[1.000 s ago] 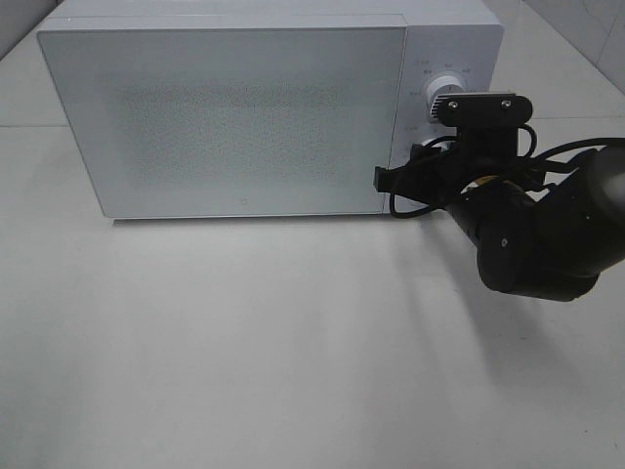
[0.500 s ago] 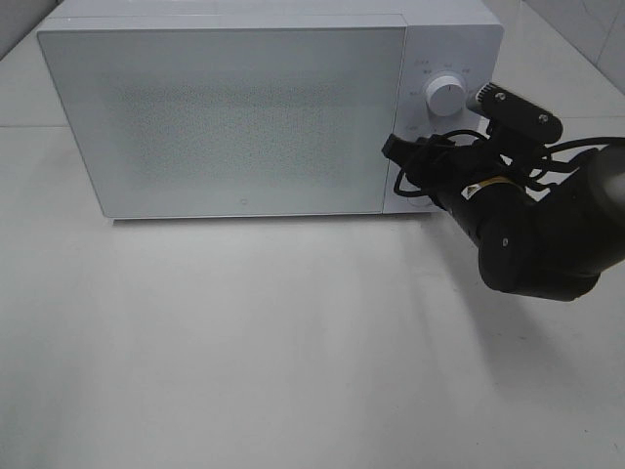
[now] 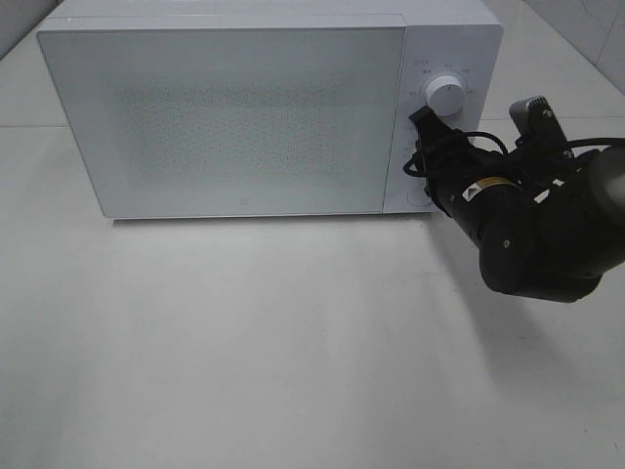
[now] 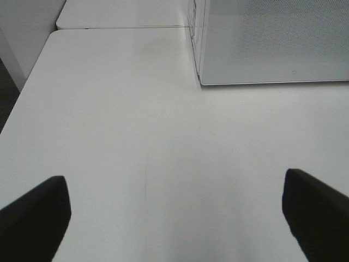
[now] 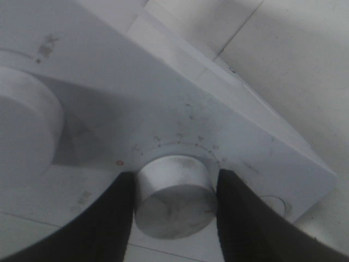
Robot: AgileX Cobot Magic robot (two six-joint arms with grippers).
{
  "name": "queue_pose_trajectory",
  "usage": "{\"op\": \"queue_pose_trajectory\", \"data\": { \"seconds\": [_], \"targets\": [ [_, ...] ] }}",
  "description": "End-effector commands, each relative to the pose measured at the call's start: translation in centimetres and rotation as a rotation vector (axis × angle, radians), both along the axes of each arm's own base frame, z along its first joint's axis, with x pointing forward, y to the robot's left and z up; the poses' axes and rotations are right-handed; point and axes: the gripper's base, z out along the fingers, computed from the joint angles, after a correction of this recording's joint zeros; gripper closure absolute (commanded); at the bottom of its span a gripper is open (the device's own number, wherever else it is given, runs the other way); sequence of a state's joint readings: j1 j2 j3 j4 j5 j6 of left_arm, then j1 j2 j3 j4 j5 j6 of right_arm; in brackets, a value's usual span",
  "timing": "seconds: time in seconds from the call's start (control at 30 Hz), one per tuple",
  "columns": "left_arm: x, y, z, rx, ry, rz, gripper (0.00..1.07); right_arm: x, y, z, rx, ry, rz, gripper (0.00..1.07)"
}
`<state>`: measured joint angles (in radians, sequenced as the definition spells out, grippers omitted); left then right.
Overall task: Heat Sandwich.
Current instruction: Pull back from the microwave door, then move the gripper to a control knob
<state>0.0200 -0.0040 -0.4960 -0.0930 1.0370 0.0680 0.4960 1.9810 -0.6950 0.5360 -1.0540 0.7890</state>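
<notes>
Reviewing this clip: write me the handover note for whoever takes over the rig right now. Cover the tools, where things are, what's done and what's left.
Left tool: open, holding nothing, over the table near the microwave's front corner.
Right tool: closed on the microwave's lower dial, one finger on each side.
Microwave: door shut.
Sandwich: not in view; the frosted door hides whether it is inside.
Done: door closed, dial gripped.
Left: probably finish setting the dial and release it. I cannot tell the dial's setting.
</notes>
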Motion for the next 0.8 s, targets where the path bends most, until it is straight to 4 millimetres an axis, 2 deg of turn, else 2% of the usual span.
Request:
{"op": "queue_pose_trajectory", "data": {
  "seconds": [0.03, 0.43, 0.8],
  "targets": [
    [-0.35, -0.04, -0.02, -0.007, -0.033, 0.002, 0.03, 0.27, -0.01, 0.08, 0.128, 0.01, -0.033, 0.99],
    [-0.35, -0.04, -0.02, -0.007, -0.033, 0.002, 0.03, 0.28, -0.01, 0.11, 0.428, 0.021, -0.122, 0.98],
    [-0.35, -0.04, -0.02, -0.007, -0.033, 0.002, 0.03, 0.41, -0.15, 0.56, 0.609, -0.024, -0.175, 0.97]
  ]
}}
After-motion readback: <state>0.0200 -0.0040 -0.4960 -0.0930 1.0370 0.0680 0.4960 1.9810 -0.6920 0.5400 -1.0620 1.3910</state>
